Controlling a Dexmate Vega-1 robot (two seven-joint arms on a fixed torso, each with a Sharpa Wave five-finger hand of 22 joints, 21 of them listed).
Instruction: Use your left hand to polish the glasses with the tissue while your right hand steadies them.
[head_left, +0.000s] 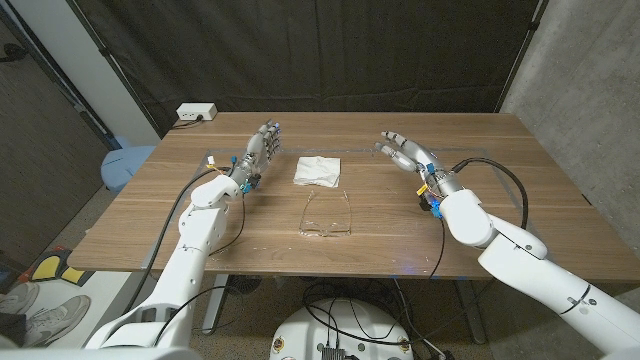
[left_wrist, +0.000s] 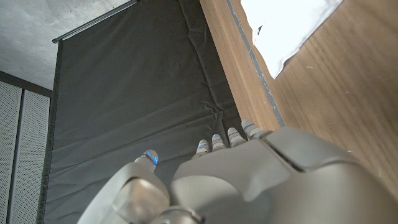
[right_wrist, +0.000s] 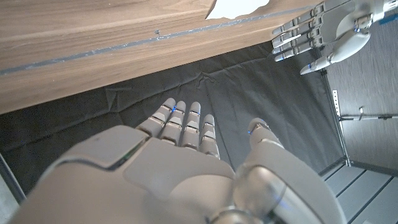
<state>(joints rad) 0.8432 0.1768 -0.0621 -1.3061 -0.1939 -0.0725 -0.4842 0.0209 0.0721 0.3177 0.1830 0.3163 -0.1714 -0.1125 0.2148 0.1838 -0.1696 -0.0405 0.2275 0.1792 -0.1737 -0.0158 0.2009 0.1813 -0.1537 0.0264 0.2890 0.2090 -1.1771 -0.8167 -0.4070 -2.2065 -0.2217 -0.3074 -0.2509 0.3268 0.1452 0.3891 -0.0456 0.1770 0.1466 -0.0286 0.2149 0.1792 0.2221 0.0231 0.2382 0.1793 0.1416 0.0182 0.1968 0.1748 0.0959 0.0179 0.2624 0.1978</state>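
Clear glasses (head_left: 326, 217) lie on the wooden table (head_left: 520, 180) near its front edge, midway between the arms. A white folded tissue (head_left: 318, 170) lies just behind them; its corner also shows in the left wrist view as the tissue (left_wrist: 287, 25) and in the right wrist view as the tissue (right_wrist: 239, 7). My left hand (head_left: 261, 150) stands to the left of the tissue, fingers straight and apart, holding nothing. My right hand (head_left: 408, 154) hovers to the right of the tissue, fingers spread and empty. My left hand (right_wrist: 317, 32) also appears in the right wrist view.
A white power strip (head_left: 196, 113) sits at the table's back left corner. A dark curtain (head_left: 330, 50) hangs behind the table. A blue object (head_left: 125, 165) stands on the floor left of the table, and shoes (head_left: 30, 310) lie at the lower left.
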